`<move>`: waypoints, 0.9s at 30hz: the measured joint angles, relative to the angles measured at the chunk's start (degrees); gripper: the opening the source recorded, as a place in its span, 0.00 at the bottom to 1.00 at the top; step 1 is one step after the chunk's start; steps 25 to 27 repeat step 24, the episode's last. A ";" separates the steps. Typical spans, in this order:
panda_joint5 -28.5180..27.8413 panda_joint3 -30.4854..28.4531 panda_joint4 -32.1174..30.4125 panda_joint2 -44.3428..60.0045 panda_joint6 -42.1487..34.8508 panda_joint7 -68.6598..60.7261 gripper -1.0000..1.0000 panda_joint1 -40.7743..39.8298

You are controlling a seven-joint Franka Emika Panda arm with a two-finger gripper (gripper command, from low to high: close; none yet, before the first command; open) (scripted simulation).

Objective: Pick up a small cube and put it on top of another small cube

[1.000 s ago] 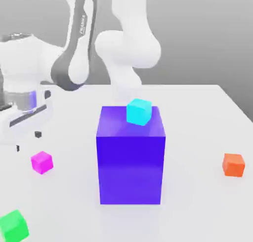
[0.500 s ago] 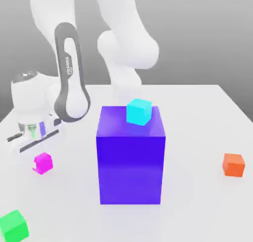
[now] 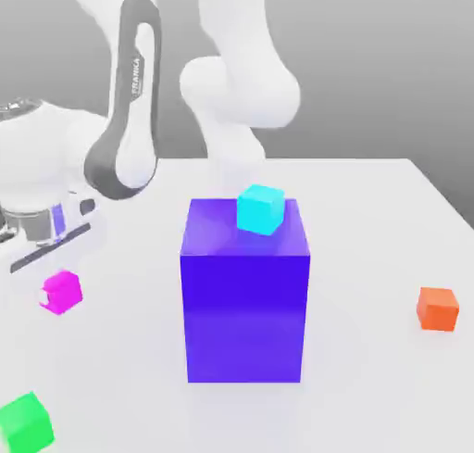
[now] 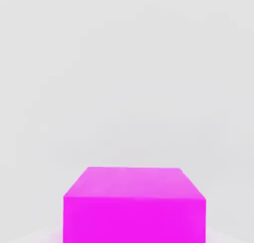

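Four small cubes are spread over a smooth white tabletop, which is backed by a plain grey wall. At the exterior view's left, the magenta cube is seen directly under the white hand, whose gripper is closed on it. In the hand view the magenta cube is seen close up against the pale surface. A big blue-purple block is set mid-table, with a cyan cube resting on its top. An orange cube is placed well apart at the right, and a green cube lies at the near left corner.
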 joint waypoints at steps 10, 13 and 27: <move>-0.27 4.59 19.79 7.85 -10.50 4.59 0.00 6.29; -1.01 4.47 21.45 13.00 -6.72 5.46 0.00 6.88; -0.57 4.73 21.47 10.41 -9.38 5.20 1.00 6.79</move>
